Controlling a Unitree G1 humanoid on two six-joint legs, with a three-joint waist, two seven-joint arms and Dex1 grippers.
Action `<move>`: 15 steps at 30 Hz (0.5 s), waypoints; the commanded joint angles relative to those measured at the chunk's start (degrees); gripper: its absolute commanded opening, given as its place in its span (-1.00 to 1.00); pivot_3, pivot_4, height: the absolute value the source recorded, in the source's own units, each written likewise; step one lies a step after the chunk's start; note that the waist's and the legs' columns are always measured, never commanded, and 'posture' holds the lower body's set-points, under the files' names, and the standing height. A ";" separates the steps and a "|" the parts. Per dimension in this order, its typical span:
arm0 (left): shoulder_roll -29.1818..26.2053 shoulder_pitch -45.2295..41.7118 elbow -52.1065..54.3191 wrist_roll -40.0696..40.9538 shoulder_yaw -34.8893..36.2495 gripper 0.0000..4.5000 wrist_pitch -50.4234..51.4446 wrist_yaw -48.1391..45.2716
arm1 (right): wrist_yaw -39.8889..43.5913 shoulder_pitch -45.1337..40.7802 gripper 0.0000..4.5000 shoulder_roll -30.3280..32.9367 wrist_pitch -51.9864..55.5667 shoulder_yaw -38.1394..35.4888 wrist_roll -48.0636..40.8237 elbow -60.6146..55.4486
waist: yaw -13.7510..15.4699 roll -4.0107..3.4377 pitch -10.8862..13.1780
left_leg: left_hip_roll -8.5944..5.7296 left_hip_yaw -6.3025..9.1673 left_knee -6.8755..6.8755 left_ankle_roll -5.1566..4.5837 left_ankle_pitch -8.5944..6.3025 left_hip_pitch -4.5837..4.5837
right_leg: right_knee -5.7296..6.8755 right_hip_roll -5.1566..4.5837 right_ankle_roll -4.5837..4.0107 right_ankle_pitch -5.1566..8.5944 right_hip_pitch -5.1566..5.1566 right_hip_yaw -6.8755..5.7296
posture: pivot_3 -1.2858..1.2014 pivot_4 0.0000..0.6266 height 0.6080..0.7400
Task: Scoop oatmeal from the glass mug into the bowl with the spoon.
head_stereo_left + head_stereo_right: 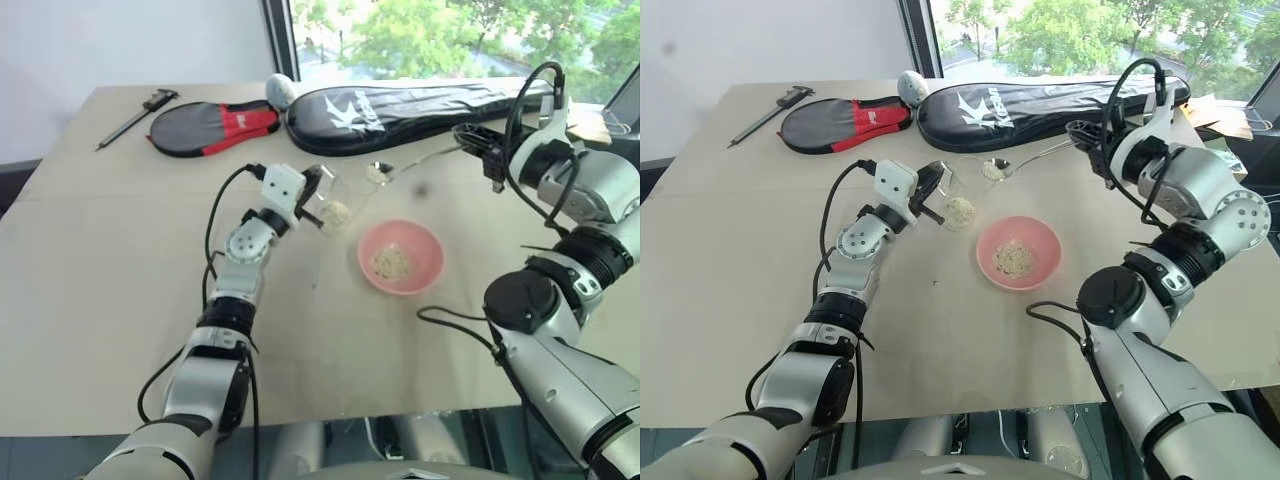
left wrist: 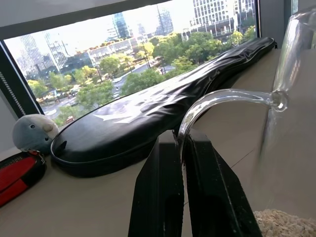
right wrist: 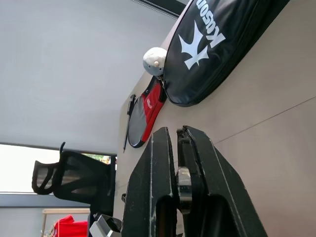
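The glass mug [image 1: 342,200] is tilted above the table, left of the pink bowl [image 1: 401,257], with a clump of oatmeal [image 1: 337,212] inside it. My left gripper [image 1: 314,197] is shut on the mug's clear handle [image 2: 222,98], which passes between the black fingers [image 2: 158,192]. My right gripper [image 1: 478,142] is shut on the end of the spoon [image 1: 420,160]. The spoon's head [image 1: 377,172] carries a few oats and hovers just behind the mug's rim. Inside the bowl lies a small heap of oatmeal [image 1: 392,262]. The spoon's metal handle [image 3: 183,178] shows pinched between the right fingers.
A long black racket bag [image 1: 420,110] and a red-and-black paddle case [image 1: 210,127] lie along the back of the table. A grey-white plush ball [image 1: 280,90] sits between them. A black caliper tool [image 1: 138,115] lies at the back left. The table's front edge [image 1: 330,415] is near.
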State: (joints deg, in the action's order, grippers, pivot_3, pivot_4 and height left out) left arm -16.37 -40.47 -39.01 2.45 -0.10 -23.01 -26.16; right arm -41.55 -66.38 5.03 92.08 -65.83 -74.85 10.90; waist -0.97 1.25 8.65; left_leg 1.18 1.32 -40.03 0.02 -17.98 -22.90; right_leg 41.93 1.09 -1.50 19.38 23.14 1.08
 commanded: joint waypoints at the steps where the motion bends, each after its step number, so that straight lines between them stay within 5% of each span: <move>1: -2.08 -0.26 -2.95 -1.55 0.39 -0.99 -0.16 0.50 | -2.00 1.78 -1.00 3.07 -1.28 2.81 -8.86 0.98 | -0.02 0.00 0.00 | 0.00 -0.03 0.00 -0.01 0.00 0.00 | -0.01 0.00 0.00 0.00 0.00 0.02 | 0.03 -0.52 1.00; 9: -2.88 -1.63 -5.57 -1.48 0.46 -0.99 -1.28 0.54 | -5.65 13.91 -1.00 15.09 -11.83 21.89 -34.81 3.13 | -0.39 0.00 0.00 | 0.03 -0.14 0.02 -0.10 -0.01 0.00 | -0.01 0.00 0.02 -0.01 0.00 0.06 | 0.03 -0.52 1.00; 15: -3.03 -1.76 -6.21 -1.43 0.31 -0.99 -1.66 0.38 | 5.40 19.45 -1.00 24.96 -11.31 31.04 -38.15 5.25 | -0.84 0.00 0.00 | 0.05 -0.37 0.02 -0.20 0.01 -0.08 | -0.06 0.00 0.18 -0.10 -0.02 0.23 | 0.03 -0.52 1.00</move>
State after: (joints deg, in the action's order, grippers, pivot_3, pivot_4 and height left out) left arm -18.07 -42.72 -43.50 2.43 -0.02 -24.96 -26.07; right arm -40.03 -46.86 28.19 80.19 -35.54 -110.72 16.44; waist -1.81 1.25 8.65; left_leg 1.23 0.94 -40.00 -0.21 -17.96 -22.96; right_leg 41.86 1.09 -1.28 19.26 23.12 1.32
